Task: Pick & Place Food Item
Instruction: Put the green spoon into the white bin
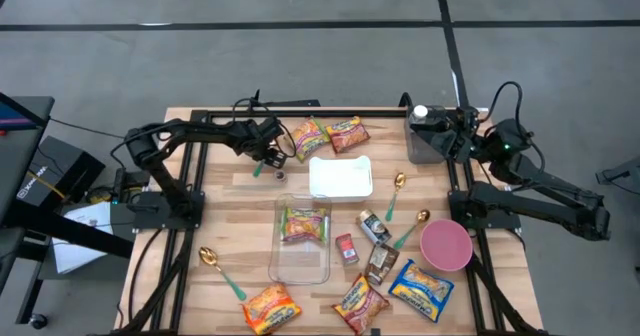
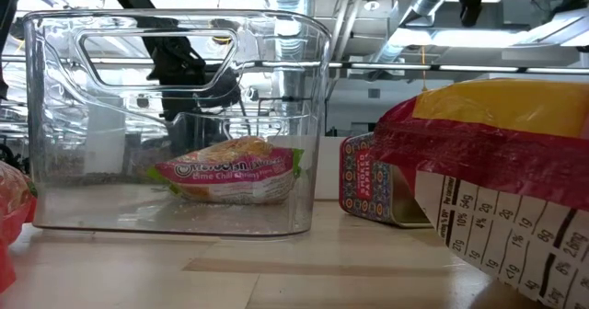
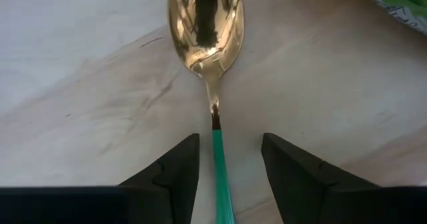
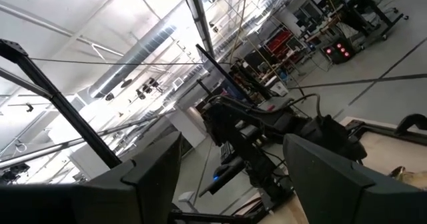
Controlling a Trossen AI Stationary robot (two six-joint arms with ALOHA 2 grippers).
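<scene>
Spoon [image 3: 208,24] handle lies between left gripper [image 3: 229,164] fingers, parted, not clamped; centre before closing. Right gripper [image 4: 230,174] waits raised at table edge, fingers apart.

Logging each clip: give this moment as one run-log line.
left gripper: open astride spoon handle, no grip | right gripper: open, parked at table's edge | bin: one noodle pack inside

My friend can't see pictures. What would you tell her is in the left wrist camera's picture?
A gold spoon with a green handle lies on the wooden table, its handle running between the left gripper's two open dark fingers.
</scene>
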